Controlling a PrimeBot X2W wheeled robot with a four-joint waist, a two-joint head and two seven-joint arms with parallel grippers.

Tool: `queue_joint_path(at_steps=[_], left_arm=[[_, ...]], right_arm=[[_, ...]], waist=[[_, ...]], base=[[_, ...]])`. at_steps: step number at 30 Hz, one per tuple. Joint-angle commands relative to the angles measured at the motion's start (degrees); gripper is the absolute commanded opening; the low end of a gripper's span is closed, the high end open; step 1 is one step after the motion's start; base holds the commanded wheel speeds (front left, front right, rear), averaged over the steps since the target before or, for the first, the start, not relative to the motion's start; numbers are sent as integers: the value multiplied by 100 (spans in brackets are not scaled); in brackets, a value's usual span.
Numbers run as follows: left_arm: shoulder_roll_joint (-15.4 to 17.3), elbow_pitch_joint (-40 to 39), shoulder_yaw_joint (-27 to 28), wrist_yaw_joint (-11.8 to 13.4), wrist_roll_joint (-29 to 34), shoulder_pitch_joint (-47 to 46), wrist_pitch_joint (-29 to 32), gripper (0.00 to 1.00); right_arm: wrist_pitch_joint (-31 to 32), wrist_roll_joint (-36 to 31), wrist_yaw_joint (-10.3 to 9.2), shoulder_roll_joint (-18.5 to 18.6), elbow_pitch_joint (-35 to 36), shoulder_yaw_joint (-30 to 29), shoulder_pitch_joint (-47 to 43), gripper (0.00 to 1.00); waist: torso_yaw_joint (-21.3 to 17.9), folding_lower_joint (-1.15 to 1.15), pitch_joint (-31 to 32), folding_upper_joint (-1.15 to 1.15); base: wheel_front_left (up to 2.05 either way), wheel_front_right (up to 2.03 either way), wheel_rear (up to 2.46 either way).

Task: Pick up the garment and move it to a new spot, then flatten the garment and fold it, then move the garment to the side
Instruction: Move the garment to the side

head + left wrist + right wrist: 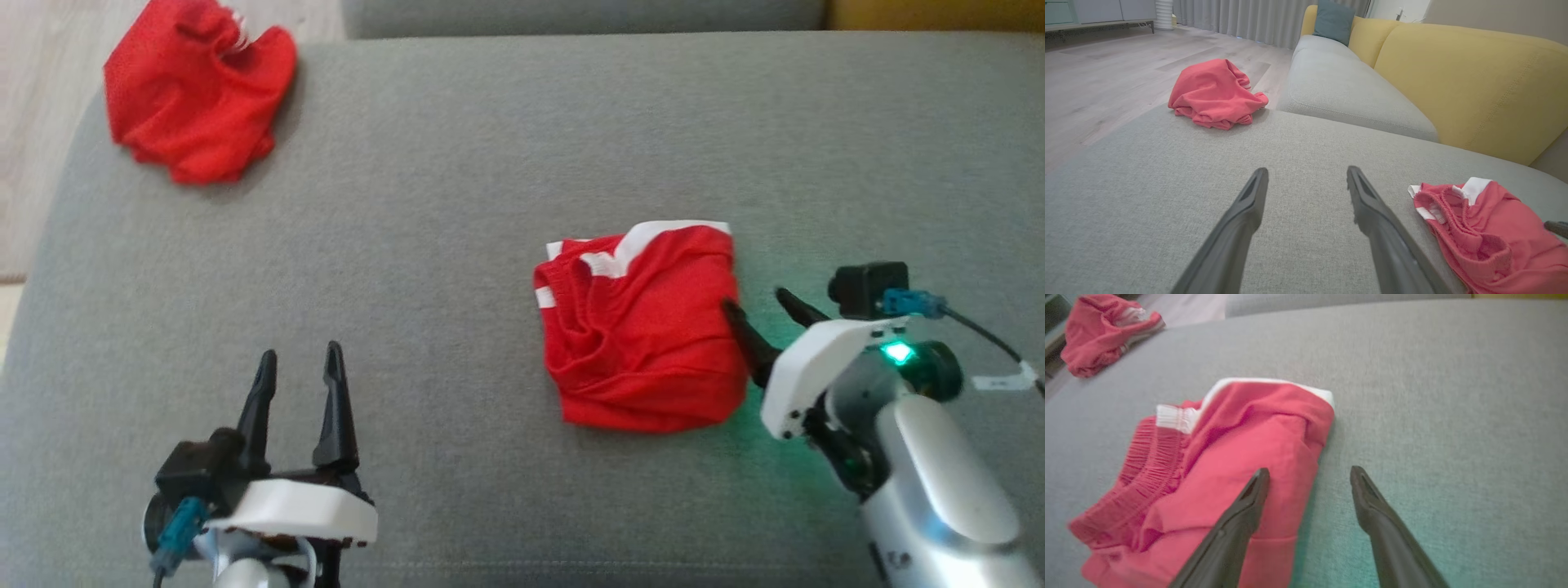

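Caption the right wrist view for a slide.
Open right gripper at the edge of the folded red shorts on a grey sofa cushion; a second red garment lies crumpled beyond.

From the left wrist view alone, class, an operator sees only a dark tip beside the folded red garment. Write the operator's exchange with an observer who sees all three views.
Operator: Is that dark tip the right gripper?
Observer: Yes. The right gripper sits at the right edge of the folded garment, open.
Operator: Is it holding cloth?
Observer: No, nothing is clamped. In the right wrist view one finger shows over the cloth, and the other shows over the bare cushion.
Operator: Is anything lit on that arm?
Observer: A green light glows on its wrist.
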State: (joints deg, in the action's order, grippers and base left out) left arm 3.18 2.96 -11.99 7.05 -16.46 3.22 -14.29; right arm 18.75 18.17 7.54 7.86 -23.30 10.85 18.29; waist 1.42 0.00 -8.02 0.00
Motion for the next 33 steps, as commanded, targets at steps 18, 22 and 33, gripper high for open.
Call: queue_joint_path(at_steps=[18, 22, 33], left_arm=[[-30, -129, 98, 73, -82, -286, -71, 100], [-30, -155, 104, 36, -20, -327, -71, 100], [-30, -301, 120, -162, 294, -765, -71, 100]], right_arm=[[1125, 902, -5, 401, -212, 359, 382, 0], [962, 805, -5, 467, -306, 370, 595, 0], [493, 393, -5, 746, -515, 125, 1426, 0]], waist=[[359, 0, -235, 0], [229, 0, -316, 0], [-769, 0, -832, 0]], base=[[0, 0, 0], [0, 0, 0], [0, 0, 0]])
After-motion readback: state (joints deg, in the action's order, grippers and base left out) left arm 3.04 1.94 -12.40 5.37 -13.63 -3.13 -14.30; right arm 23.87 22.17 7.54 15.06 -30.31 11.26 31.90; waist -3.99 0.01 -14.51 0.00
